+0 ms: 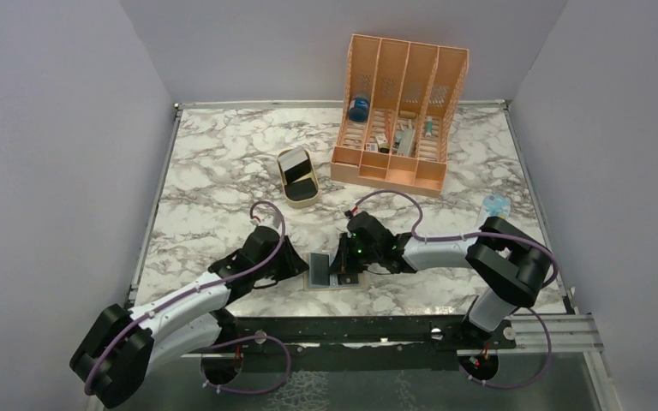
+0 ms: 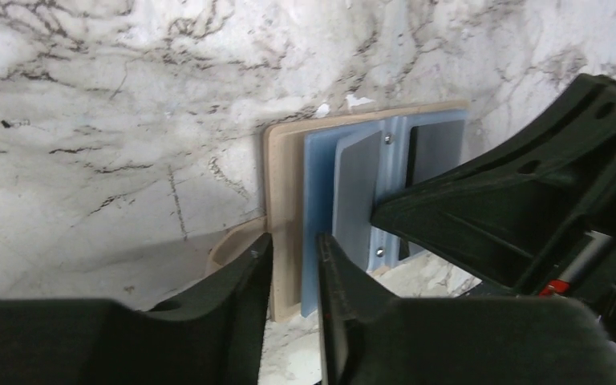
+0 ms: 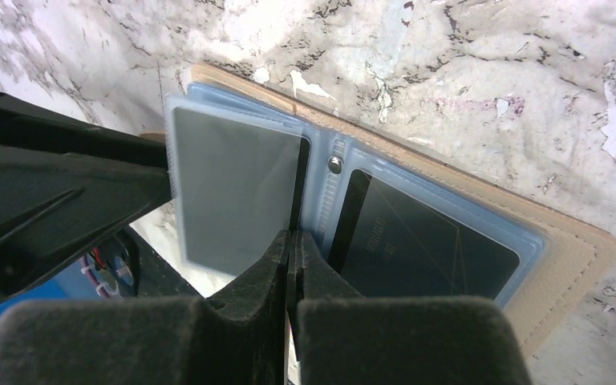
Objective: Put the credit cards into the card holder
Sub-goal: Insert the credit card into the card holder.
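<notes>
The card holder (image 1: 330, 285) lies open on the marble at the near middle, its light-blue pockets facing up. My left gripper (image 1: 298, 265) is opening at its left side, with the tan cover and blue pocket (image 2: 282, 184) between the fingers (image 2: 294, 241). My right gripper (image 3: 291, 237) is shut on the edge of a silver-grey credit card (image 3: 233, 192), which sits partly in the left pocket. A black credit card (image 3: 425, 241) sits in the right pocket. Both cards also show in the left wrist view: grey (image 2: 357, 192), black (image 2: 437, 148).
A tan oval tray (image 1: 298, 177) holding a small dark-faced object stands behind the left arm. A big orange slotted organizer (image 1: 398, 111) with small items and a blue jar (image 1: 359, 109) stands at the back. A pale blue object (image 1: 494, 205) lies at the right edge.
</notes>
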{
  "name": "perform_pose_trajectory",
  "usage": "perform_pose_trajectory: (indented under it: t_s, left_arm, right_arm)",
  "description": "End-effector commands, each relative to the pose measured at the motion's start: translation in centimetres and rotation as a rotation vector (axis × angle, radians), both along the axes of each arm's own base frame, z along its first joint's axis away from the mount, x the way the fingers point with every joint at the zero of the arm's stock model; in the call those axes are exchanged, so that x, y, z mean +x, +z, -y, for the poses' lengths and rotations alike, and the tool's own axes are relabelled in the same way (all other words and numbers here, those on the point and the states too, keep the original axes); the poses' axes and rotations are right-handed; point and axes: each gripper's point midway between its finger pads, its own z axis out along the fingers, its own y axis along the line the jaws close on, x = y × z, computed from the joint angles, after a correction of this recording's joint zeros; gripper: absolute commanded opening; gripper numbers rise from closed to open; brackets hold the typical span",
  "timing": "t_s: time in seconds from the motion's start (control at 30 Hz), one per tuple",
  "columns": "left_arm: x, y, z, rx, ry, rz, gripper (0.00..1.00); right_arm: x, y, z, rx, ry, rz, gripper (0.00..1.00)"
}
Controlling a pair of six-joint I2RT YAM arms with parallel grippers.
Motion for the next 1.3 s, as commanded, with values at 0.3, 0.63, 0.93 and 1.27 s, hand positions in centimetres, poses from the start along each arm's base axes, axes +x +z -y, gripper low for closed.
perform_pose_trajectory:
  t_s: [0.3, 0.63, 0.93, 1.27]
  left_arm:
    - [0.7, 3.7, 1.9, -0.167, -0.004, 0.089, 0.42]
    - [0.6, 1.9, 2.0, -0.146, -0.010, 0.061, 0.44]
    - [0.7, 1.7, 2.0, -0.150, -0.010, 0.066, 0.44]
    - [0.5, 1.4, 2.2, -0.164, -0.014, 0.055, 0.43]
  right_arm:
    - [-0.9, -3.7, 2.3, -0.107, -0.024, -0.025, 0.01]
    - [-1.0, -3.7, 2.3, -0.102, -0.024, -0.025, 0.01]
    - [-0.9, -3.4, 2.3, -0.098, -0.027, -0.020, 0.01]
    - [-0.9, -3.4, 2.3, -0.093, -0.029, -0.020, 0.01]
